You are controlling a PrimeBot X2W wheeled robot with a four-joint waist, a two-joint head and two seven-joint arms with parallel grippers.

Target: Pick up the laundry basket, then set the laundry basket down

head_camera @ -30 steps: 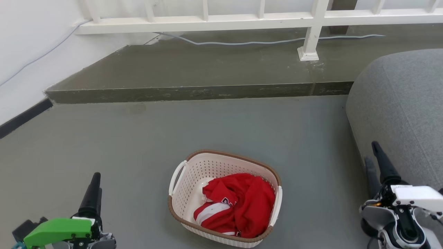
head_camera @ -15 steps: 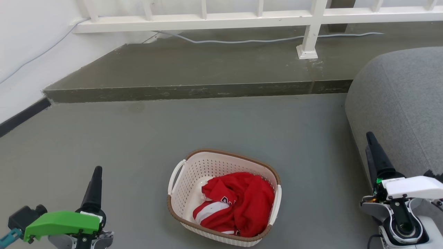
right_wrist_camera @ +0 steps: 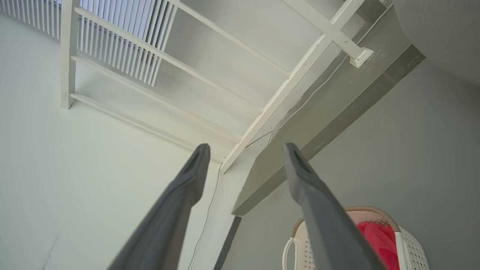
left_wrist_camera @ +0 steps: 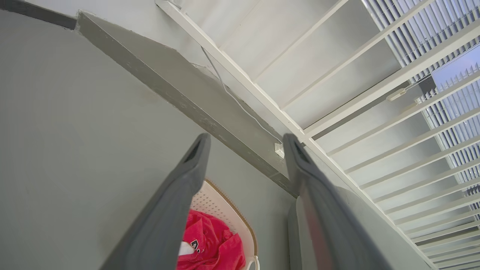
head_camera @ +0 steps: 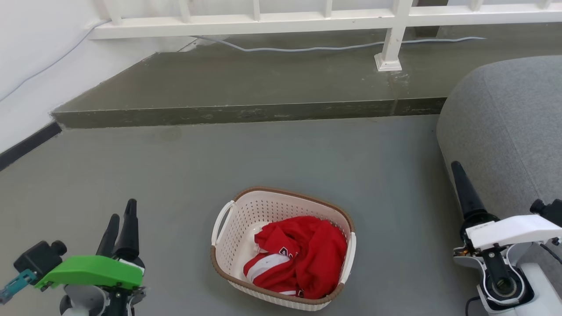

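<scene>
While the laundry basket point(head_camera: 259, 213) sits on the floor point(head_camera: 263, 153) between the 2 arms, nothing has hold of it, so I judge the task to be at its start: the reach toward the pick-up. The left gripper point(head_camera: 122, 213) hangs at the lower left of the head view, well apart from the basket, its 2 fingers spread and empty. The right gripper point(right_wrist_camera: 245, 148) is off to the other side, close beside a grey sofa point(head_camera: 505, 123); its own wrist view shows the fingers parted with nothing between them.

The basket lies slightly turned, with a red garment point(head_camera: 307, 254) heaped in its nearer half. It has 1 white loop handle point(head_camera: 218, 219) on the robot's left and 1 point(head_camera: 351, 259) on the right. The next move probably calls for both arms to come down and inward, each closing on a handle or the brown rim, then lifting evenly so that the basket does not tip and spill the cloth. The right arm has less room, given the sofa.

The floor is smooth grey and bare around the basket. Beyond it rises a low darker step point(head_camera: 263, 83), with a pale cable point(head_camera: 307, 48) trailing along it under a white railing point(head_camera: 263, 19). A white wall point(head_camera: 35, 44) with a black baseboard point(head_camera: 26, 147) closes the left side.
</scene>
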